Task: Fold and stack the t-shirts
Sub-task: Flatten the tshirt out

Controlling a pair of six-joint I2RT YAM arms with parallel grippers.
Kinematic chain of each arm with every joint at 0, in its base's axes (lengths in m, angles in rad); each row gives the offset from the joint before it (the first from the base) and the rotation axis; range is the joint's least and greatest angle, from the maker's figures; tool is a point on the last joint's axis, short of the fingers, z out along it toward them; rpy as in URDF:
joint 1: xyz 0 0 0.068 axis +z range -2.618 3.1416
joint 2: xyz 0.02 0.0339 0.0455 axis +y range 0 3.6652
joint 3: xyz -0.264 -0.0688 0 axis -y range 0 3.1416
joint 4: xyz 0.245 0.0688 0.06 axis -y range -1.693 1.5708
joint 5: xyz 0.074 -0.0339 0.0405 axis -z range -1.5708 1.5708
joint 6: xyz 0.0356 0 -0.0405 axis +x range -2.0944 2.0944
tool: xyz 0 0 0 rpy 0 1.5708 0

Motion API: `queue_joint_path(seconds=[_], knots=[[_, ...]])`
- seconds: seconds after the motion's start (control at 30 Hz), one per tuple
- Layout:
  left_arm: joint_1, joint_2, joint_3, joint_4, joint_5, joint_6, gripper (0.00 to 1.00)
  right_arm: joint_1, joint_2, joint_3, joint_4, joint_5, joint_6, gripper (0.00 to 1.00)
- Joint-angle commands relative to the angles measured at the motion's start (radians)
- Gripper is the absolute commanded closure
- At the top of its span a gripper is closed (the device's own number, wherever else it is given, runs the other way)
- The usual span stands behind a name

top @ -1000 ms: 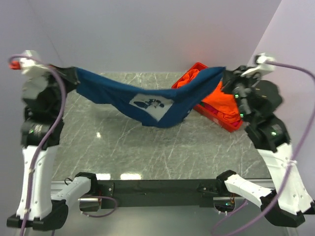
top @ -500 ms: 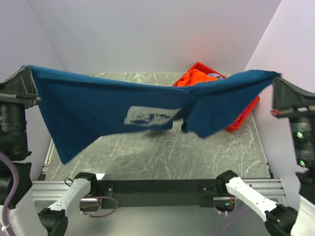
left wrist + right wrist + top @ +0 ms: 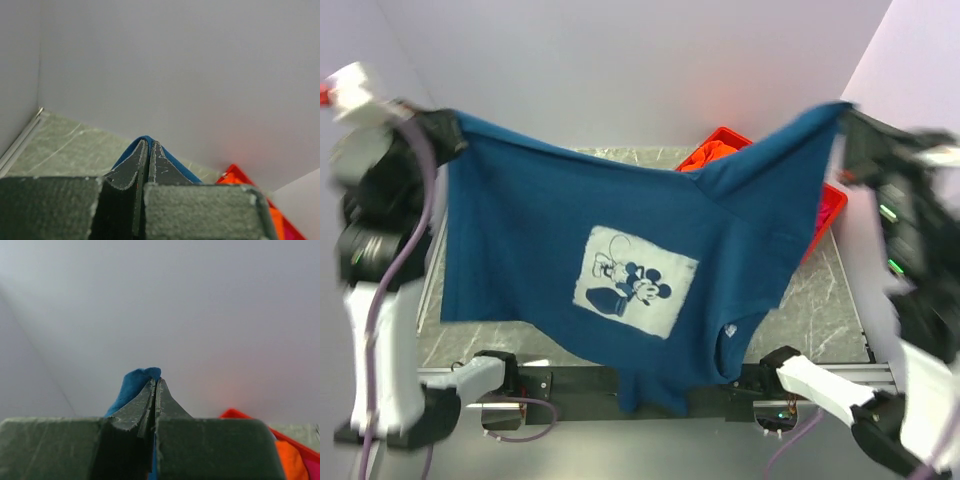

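The navy-blue t-shirt with a pale mouse print hangs spread wide in the air above the table. My left gripper is shut on its upper left corner; blue cloth wraps the fingertips in the left wrist view. My right gripper is shut on its upper right corner; blue cloth peeks over the tips in the right wrist view. An orange t-shirt lies in the red crate behind, with a bit of magenta-pink cloth beside it.
The red plastic crate stands at the table's back right, mostly hidden by the hanging shirt. The grey marble table shows at the right. Grey walls close the back and both sides.
Both arms have lifted and pulled apart. The navy shirt went from a sagging band to hanging open with its print facing the top camera.
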Motion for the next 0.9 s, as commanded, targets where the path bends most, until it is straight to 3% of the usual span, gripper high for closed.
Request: queue_joint_path(seconds=[0.0, 0.2, 0.37, 0.53, 0.87], knots=[[0.008, 0.091, 0.004, -0.002, -0.011, 0.051, 0.99, -0.009, 0.124, -0.05, 0.074, 0.063, -0.042, 1.0], [0.044, 0.178, 0.081, -0.015, 0.031, 0.071, 0.99, -0.012, 0.32, 0.055, 0.1, 0.044, -0.077, 1.0], [0.051, 0.131, 0.075, 0.006, 0.071, 0.062, 0.99, -0.01, 0.348, 0.129, 0.103, 0.001, -0.068, 1.0], [0.051, 0.082, 0.082, -0.005, 0.128, 0.056, 0.99, -0.012, 0.282, 0.126, 0.095, -0.047, -0.051, 1.0], [0.051, -0.118, 0.072, -0.063, 0.203, 0.062, 0.99, -0.01, 0.023, -0.041, 0.1, -0.118, -0.01, 1.0]])
